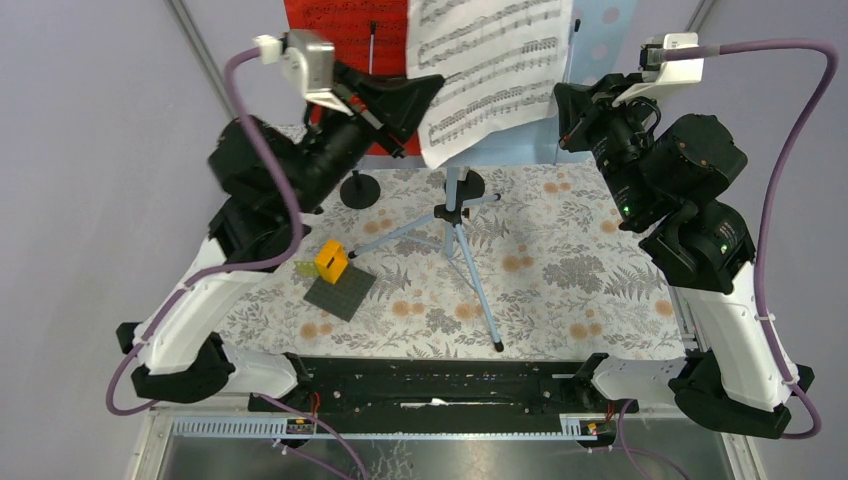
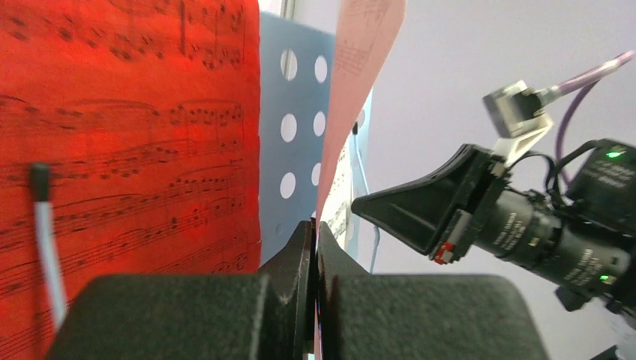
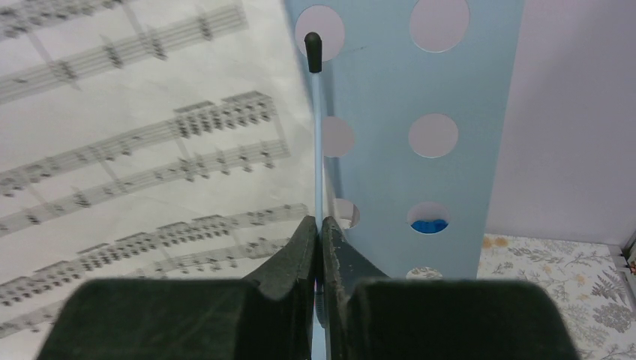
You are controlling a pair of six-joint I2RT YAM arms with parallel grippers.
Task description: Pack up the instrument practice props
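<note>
The pale-blue perforated sheet-music holder (image 1: 600, 35) stands on tripod legs (image 1: 470, 262) at the back of the table. A red music sheet (image 1: 340, 25) lies on its left half, and a white music sheet (image 1: 490, 70) hangs tilted in front. My left gripper (image 1: 432, 88) is shut on the white sheet's left edge (image 2: 352, 90), seen edge-on between the jaws (image 2: 315, 225). My right gripper (image 1: 560, 110) is shut on the holder's thin black-tipped page arm (image 3: 318, 135), beside the white sheet (image 3: 150, 135). A black round-based mic mount (image 1: 359, 188) stands left of the tripod.
An orange brick (image 1: 331, 260) sits on a dark grey studded plate (image 1: 340, 292) at the table's front left. The floral mat (image 1: 560, 280) covers the table. Something blue (image 3: 430, 225) shows through a hole in the holder (image 3: 382, 82). The right gripper (image 2: 405, 206) hangs close beside my left one.
</note>
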